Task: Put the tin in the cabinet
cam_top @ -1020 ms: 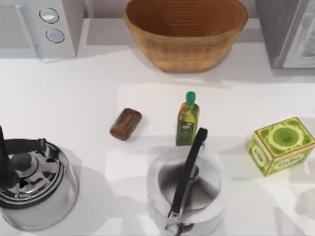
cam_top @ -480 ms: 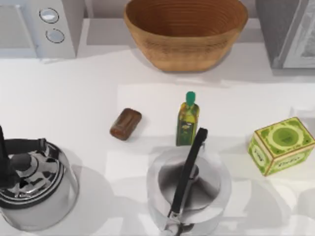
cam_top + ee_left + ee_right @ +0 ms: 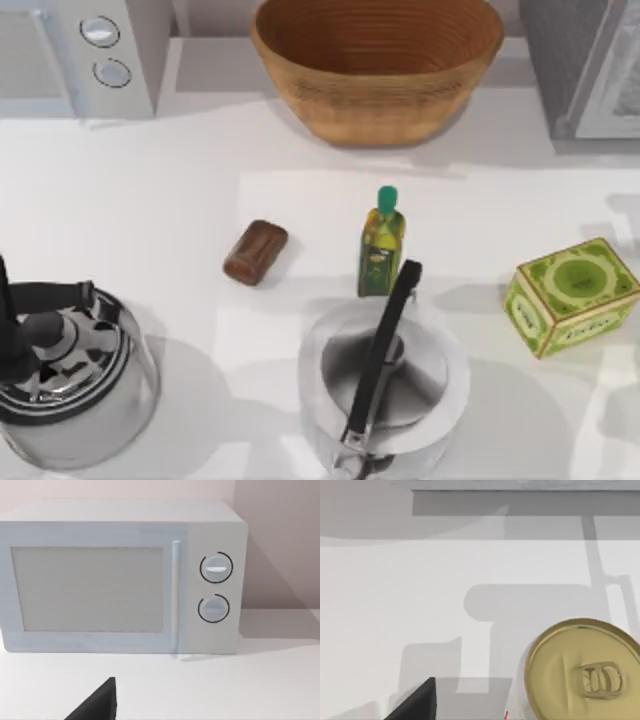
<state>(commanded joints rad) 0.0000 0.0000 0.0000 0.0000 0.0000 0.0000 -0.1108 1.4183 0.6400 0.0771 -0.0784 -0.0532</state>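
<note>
Looking down from right wrist: tin (image 3: 580,672) upright on worktop (image 3: 395,595), close below; right hand's opening cannot tell.

white table (image 3: 150,200) bears basket (image 3: 377,65), microwave (image 3: 85,50), kettles, bottle (image 3: 382,243), tin (image 3: 580,672).

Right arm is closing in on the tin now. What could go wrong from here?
The upright gold-topped tin sits off toward the edge of the right wrist view, so the right arm's approach may be off-centre and a finger could tip it. On the table, the green-and-yellow box and the nearer steel kettle with the black handle stand near the right arm's likely path and could get clipped.
</note>
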